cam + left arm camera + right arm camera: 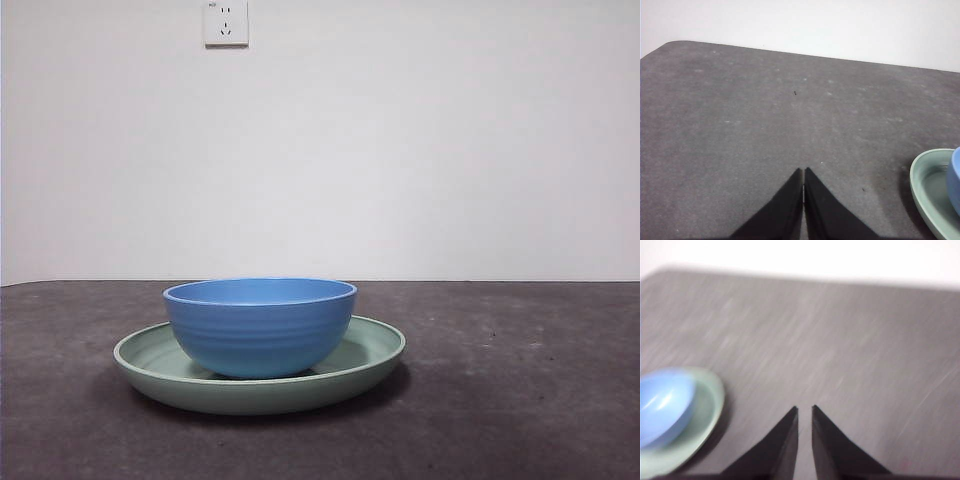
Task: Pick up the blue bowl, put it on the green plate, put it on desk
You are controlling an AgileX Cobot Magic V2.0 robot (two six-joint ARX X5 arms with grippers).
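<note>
The blue bowl (260, 325) stands upright inside the green plate (375, 358), about at the plate's centre, on the desk (520, 400). No gripper shows in the front view. The left wrist view has my left gripper (803, 171) shut and empty over bare desk, with the plate's rim (926, 182) and a sliver of the bowl (956, 180) off to one side. My right gripper (805, 408) hangs above the desk beside the plate (710, 400) and bowl (662, 405). Its jaws stand a narrow gap apart with nothing between them. That view is motion-blurred.
A white wall runs behind the desk's far edge, with a socket (226, 22) high on it. The desk's rounded corner (670, 45) shows in the left wrist view.
</note>
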